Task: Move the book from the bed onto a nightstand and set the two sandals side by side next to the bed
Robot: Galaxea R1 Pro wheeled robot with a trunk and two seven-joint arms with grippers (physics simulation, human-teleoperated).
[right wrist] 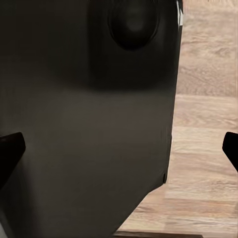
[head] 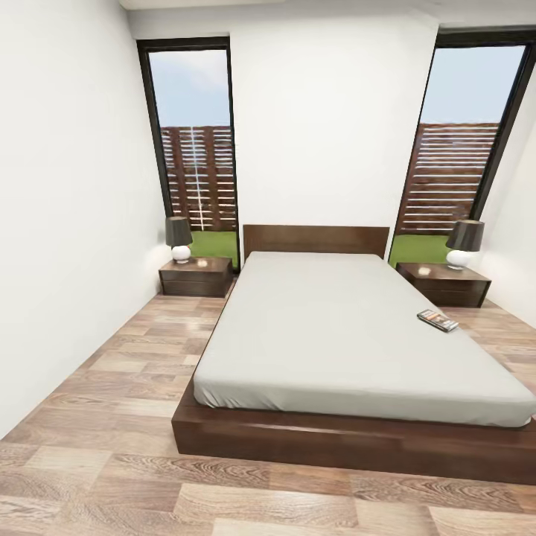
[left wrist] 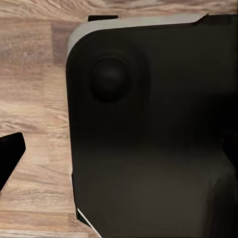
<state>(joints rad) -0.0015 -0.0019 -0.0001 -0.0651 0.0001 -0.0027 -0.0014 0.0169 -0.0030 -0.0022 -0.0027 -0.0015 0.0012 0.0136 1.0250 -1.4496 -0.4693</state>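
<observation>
Right end effector (right wrist: 119, 148) black fingertips spread apart over robot's dark base shell and wood-plank floor (right wrist: 208, 124), left end effector state unclear, small dark paperback book (head: 437, 320) flat on bare light-grey mattress of dark-brown platform bed (head: 350, 439), near right edge, dark-brown boxy nightstands (head: 196, 276) flanking headboard.

A dark-shaded lamp with a round white base (head: 179, 238) stands far left, a second lamp like it (head: 464, 243) stands far right, and grass (head: 214, 243) and blue sky (head: 190, 85) show outside.

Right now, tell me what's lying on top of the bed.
On the bed's bare grey mattress lies just the book, near its right edge. The floor along the bed's far right side is hidden.
</observation>
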